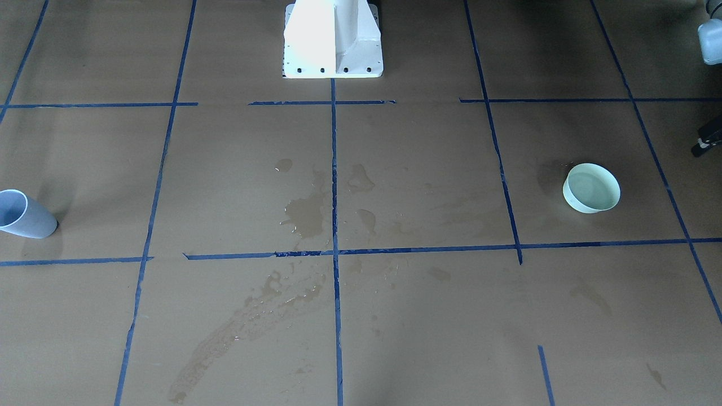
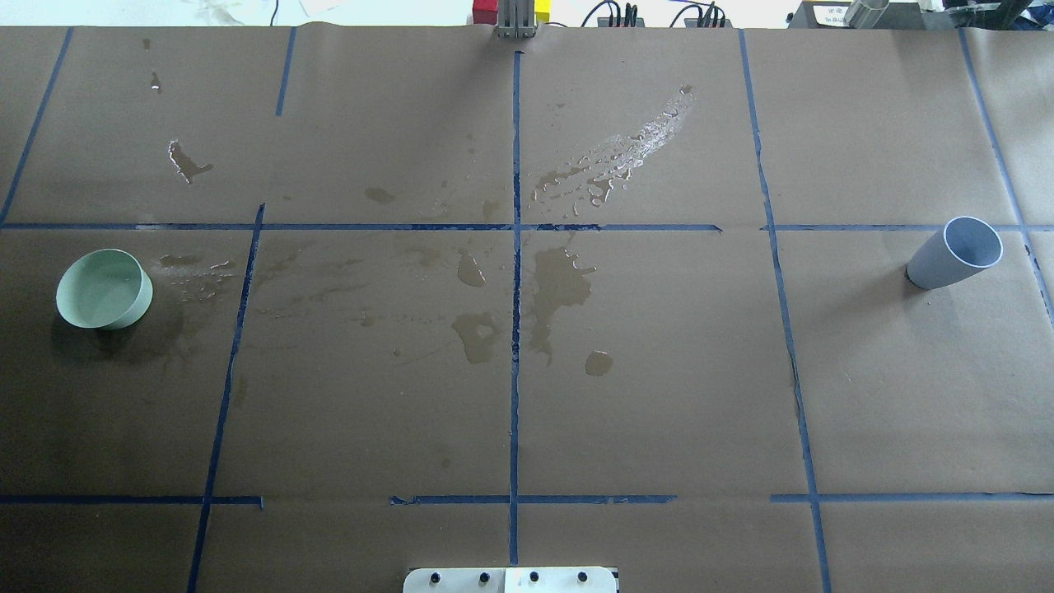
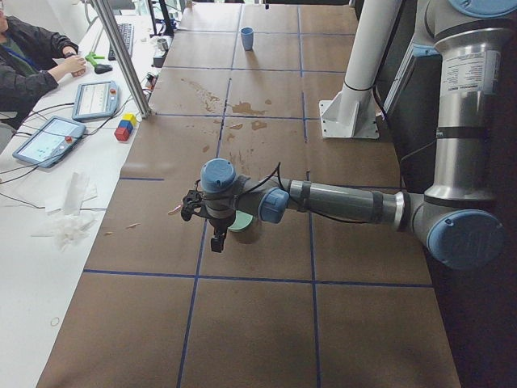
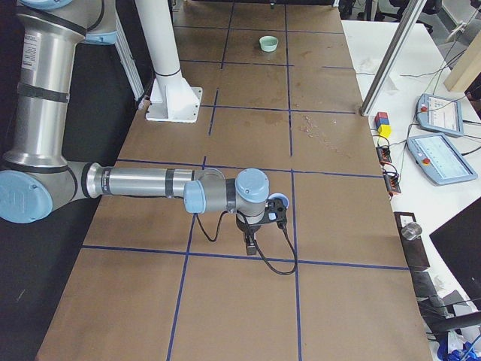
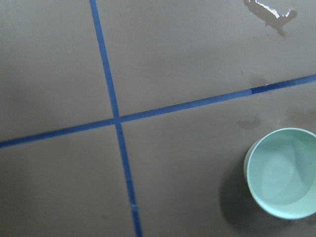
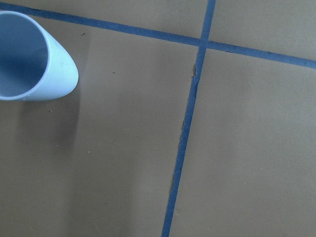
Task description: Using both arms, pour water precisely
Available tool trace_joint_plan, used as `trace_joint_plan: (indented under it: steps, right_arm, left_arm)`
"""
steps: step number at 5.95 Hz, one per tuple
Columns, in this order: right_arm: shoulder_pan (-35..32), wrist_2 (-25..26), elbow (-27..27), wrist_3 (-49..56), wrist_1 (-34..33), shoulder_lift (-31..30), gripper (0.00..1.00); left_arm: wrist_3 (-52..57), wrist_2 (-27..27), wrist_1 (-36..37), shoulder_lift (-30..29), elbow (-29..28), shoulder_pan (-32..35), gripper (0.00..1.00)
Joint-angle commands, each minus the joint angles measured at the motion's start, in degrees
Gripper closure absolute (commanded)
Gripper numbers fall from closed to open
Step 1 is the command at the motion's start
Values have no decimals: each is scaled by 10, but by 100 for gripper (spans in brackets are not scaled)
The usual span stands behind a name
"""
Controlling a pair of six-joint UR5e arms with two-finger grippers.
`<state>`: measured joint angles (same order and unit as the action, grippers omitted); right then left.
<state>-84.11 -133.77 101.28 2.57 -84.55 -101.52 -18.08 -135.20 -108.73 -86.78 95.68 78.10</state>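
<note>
A pale green bowl (image 2: 103, 289) stands on the brown paper at my left; it also shows in the front view (image 1: 591, 188) and the left wrist view (image 5: 284, 173). A faint shimmer inside it looks like water. A light blue cup (image 2: 955, 253) stands upright at my right, also in the right wrist view (image 6: 29, 57); I cannot tell its contents. My left gripper (image 3: 216, 241) hangs over the table beside the bowl (image 3: 245, 229). My right gripper (image 4: 249, 244) hangs low near the cup's place. Both show only in side views, and they are open.
Dark wet blotches (image 2: 560, 284) and a glossy streak of spilled drops (image 2: 634, 144) lie on the middle of the paper. Blue tape lines (image 2: 515, 247) grid the table. The white pedestal (image 1: 333, 39) stands at the robot's side. Tablets and an operator (image 3: 32, 61) are beyond the far edge.
</note>
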Motion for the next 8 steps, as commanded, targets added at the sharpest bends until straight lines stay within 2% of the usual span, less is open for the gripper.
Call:
trace_joint_plan:
  steps: [1, 2, 4, 5, 6, 7, 8]
  right_arm:
    - [0, 0, 1, 0, 0, 0, 0]
    - [0, 0, 1, 1, 0, 0, 0]
    - [0, 0, 1, 1, 0, 0, 0]
    - [0, 0, 1, 1, 0, 0, 0]
    - [-1, 0, 1, 1, 0, 0, 0]
    - [0, 0, 1, 1, 0, 0, 0]
    - [0, 0, 1, 1, 0, 0, 0]
  left_arm:
    - [-215, 1, -266, 6, -111, -88, 0]
    - [-293, 10, -318, 3, -128, -125, 0]
    - [-360, 52, -335, -8, -127, -172, 0]
    - [-380, 54, -334, -15, -130, -188, 0]
    - [-381, 56, -333, -15, -129, -198, 14]
    - [-392, 57, -328, -18, -131, -202, 79]
    - [-393, 56, -327, -18, -134, -203, 95]
